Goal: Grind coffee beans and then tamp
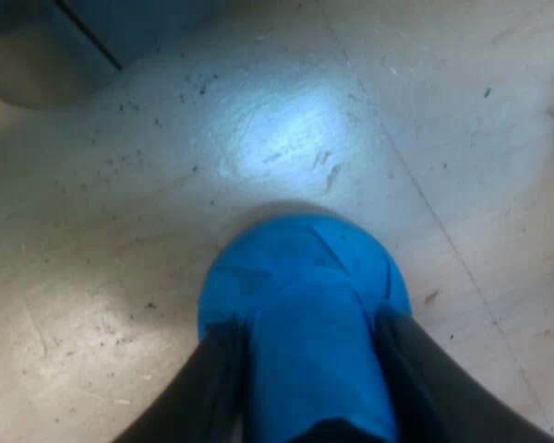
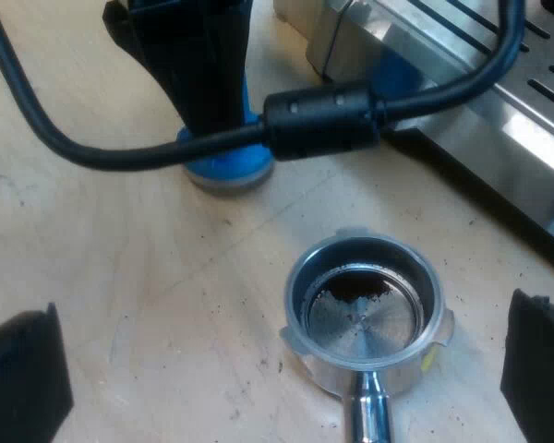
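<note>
grounds of dark coffee [image 2: 351,288] dust the round silver metal holder [image 2: 297,295] under right gripper [image 2: 277,369], spread wide; at holder's eleven o'clock, left gripper [image 1: 307,334] clamps rounded blue tamper [image 1: 300,263].

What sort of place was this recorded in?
Probably a coffee-making bench: an espresso machine, a metal holder lying on a pale tabletop, and a blue tamper close by.

Coffee-making bench, home or lab impossible to tell: pale, dark-speckled wooden tabletop [image 1: 92,277], stainless espresso machine [image 2: 499,120] base, loose metal holder [image 2: 365,318] with grounds, blue tamper [image 2: 223,171].
</note>
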Controlling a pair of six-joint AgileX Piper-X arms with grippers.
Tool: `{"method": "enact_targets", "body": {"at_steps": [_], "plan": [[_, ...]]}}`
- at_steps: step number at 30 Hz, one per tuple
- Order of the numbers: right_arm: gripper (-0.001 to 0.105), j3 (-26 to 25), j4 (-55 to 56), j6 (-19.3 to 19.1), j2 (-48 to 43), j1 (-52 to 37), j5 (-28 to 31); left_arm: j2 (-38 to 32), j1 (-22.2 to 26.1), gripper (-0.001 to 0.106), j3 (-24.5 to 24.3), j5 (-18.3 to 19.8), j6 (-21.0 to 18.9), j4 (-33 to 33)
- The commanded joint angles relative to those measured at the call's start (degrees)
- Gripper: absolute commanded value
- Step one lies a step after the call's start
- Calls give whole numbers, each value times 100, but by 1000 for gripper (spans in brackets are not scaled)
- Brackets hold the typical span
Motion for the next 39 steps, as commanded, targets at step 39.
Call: {"method": "enact_targets", "body": {"at_steps": [39], "plan": [[97, 1095, -81, 14, -866, 11, 397, -965, -2457, 0, -1030, -434, -36, 374]]}}
